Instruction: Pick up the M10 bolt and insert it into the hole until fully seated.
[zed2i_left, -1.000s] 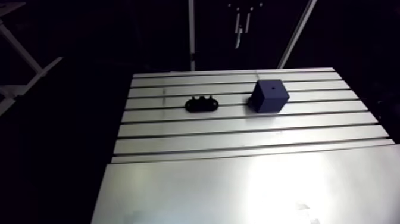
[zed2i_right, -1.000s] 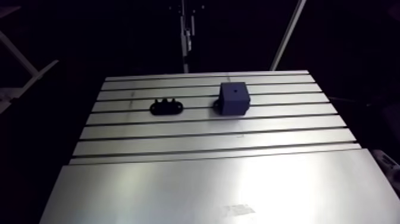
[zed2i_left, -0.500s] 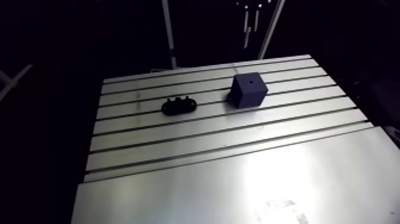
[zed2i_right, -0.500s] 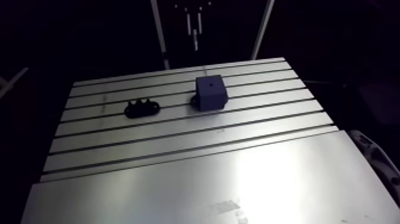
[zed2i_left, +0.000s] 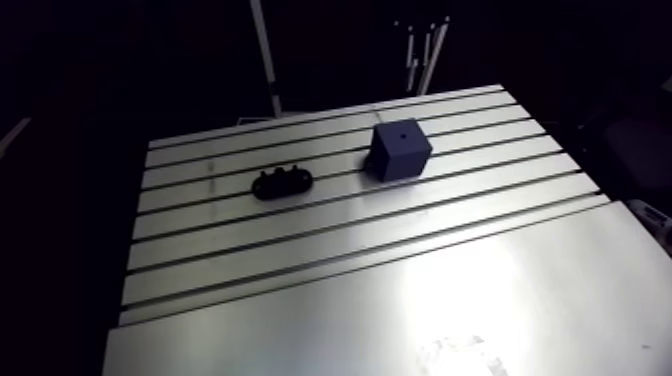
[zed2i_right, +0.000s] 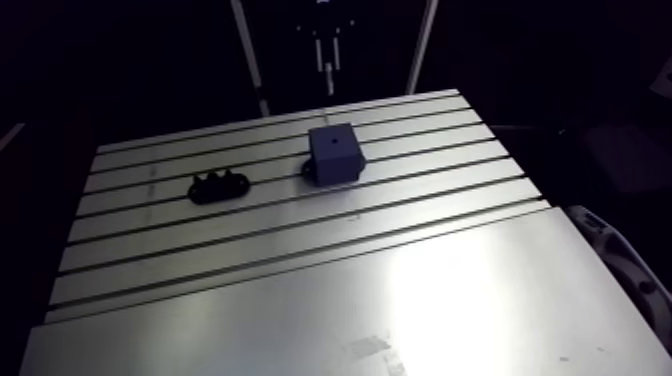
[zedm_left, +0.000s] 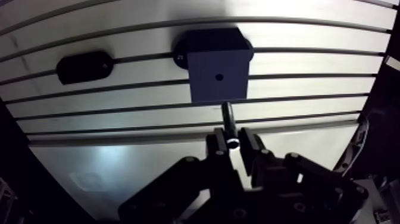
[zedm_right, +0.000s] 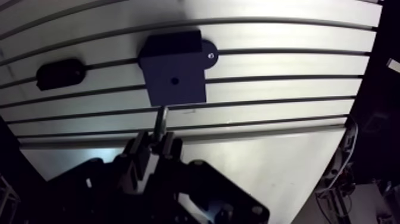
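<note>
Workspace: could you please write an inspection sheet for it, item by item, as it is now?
Surface: slotted table, with a plain sheet at the near side.
Job's things: blue block standing on the slots; hole in its top, empty; bolt held, not yet inserted.
Clutter: black part beside the block, apart from it.
Grippers: claw shut on the bolt, short of the block.
Cables: nothing seen on the table.
Surroundings: dark; pale poles and some equipment seen.
</note>
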